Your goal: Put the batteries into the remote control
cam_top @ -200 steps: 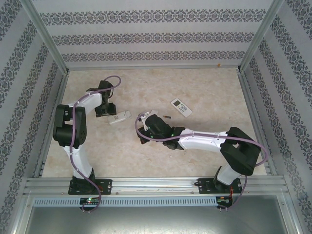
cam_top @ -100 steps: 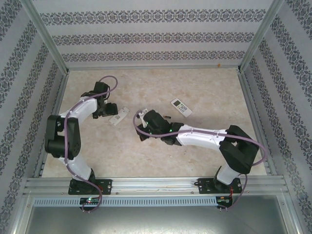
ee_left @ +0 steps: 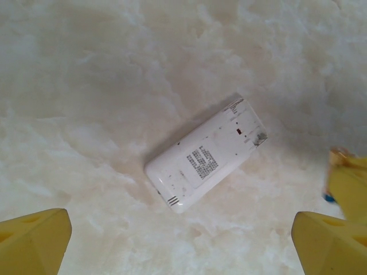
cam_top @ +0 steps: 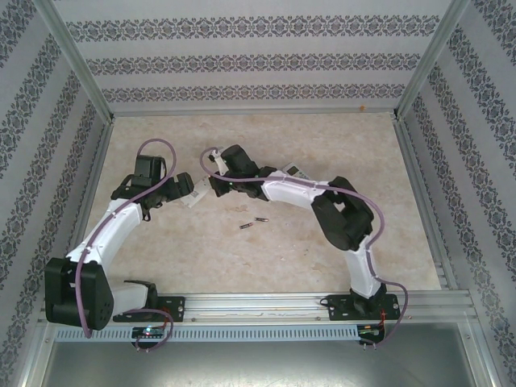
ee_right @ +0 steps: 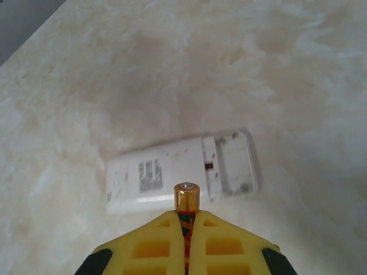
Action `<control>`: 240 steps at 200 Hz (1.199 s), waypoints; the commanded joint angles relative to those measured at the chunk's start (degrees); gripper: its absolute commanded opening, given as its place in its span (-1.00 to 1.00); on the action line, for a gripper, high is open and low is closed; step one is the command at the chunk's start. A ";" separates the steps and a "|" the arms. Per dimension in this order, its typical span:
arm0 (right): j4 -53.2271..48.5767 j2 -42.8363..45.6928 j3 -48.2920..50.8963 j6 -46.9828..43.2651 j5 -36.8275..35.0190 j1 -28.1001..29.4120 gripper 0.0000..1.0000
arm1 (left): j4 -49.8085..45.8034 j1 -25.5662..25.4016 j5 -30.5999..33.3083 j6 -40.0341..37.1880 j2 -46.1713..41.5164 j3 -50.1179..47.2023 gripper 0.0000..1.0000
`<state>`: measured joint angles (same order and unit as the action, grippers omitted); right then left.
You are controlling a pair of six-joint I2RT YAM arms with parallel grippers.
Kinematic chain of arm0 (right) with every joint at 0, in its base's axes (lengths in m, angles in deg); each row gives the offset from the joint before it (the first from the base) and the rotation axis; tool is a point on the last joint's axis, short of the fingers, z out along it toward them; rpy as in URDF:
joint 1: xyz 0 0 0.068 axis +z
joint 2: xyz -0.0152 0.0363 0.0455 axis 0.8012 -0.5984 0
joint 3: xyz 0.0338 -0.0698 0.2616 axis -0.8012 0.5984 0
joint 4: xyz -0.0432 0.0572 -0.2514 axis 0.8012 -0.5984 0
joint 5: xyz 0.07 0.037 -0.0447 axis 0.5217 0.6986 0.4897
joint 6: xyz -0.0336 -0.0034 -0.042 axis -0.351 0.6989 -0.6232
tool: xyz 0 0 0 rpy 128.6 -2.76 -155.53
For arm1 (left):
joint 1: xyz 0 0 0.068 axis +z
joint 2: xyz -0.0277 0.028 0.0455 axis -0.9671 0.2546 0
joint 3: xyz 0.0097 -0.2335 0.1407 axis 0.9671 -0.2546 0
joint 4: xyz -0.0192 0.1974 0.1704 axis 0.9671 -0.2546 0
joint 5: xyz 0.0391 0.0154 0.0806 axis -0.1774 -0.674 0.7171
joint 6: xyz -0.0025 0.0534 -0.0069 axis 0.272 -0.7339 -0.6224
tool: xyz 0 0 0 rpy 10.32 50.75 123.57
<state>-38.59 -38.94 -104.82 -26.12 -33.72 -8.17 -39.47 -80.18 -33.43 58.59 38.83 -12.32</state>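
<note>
Pinching copper-capped cylindrical battery, right fingers above scuffed white remote; left fingers apart.

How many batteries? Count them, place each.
3. One battery is clamped in the right gripper by the remote; two more lie loose on the table. Others may be hidden by the arms.

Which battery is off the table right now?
The battery clamped in the right gripper, gold cap poking out, by the white remote. The two other batteries lie loose on the table.
</note>
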 commanded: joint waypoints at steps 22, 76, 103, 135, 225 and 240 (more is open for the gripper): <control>-0.22 -8.71 -9.35 -0.07 0.53 -0.61 -0.88 | 2.56 -0.59 -1.72 1.89 0.17 -1.41 1.00; -1.00 -13.84 -14.65 -2.39 -4.23 -0.91 -0.88 | 2.81 -0.54 -2.59 2.25 1.15 -1.88 1.00; -1.22 -15.85 -15.92 -1.07 -3.71 -1.21 -0.90 | 3.32 -0.61 -3.31 2.74 1.31 -2.77 1.00; -1.54 -17.34 -16.86 -0.53 -3.51 -1.22 -0.90 | 3.49 -0.60 -3.15 2.68 1.76 -3.19 1.00; 0.02 -11.05 -5.68 1.33 -4.20 -1.13 -0.92 | 1.02 -0.24 0.44 4.46 9.09 -0.95 0.99; 0.10 -11.10 -5.53 1.31 -4.24 -1.15 -0.92 | 3.26 -0.08 -1.58 4.13 11.31 -0.49 1.00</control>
<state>-37.36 -51.55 -112.25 -25.71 -36.80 -8.89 -37.87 -80.16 -34.22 62.03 47.51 -14.81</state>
